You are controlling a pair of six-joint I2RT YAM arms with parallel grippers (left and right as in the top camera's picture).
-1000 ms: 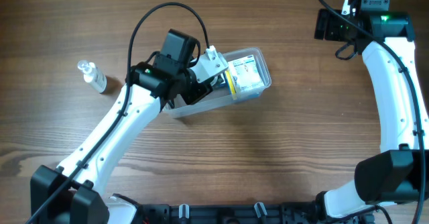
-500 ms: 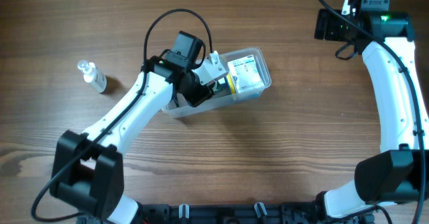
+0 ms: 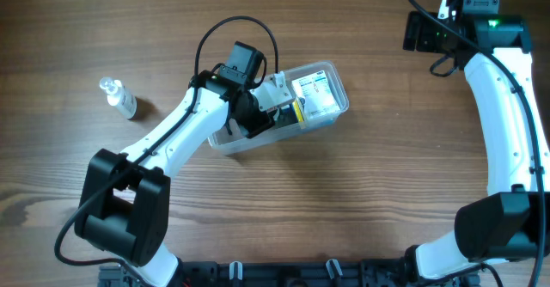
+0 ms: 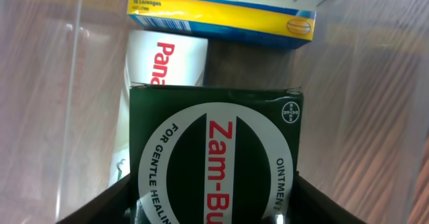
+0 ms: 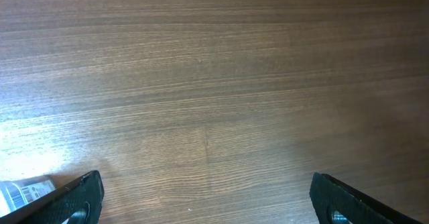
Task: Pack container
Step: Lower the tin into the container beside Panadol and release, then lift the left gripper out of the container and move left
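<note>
Container (image 3: 341,94): clear plastic tub, rounded corners, rimmed; lay angled near the middle of the table (image 5: 214,83).
Left gripper (image 4: 213,198): was inside the tub, jaws flanking a green box (image 4: 214,137); grip unclear.
Right gripper (image 5: 204,197): was spread wide, empty.

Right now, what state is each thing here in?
container, lidless, holding three boxes
green box, inside container, between left claw's fingers
left claw, around green box; grip unclear
right claw, open, empty
yellow box, inside container
white box, inside container
bottle, outside container, untouched
</note>
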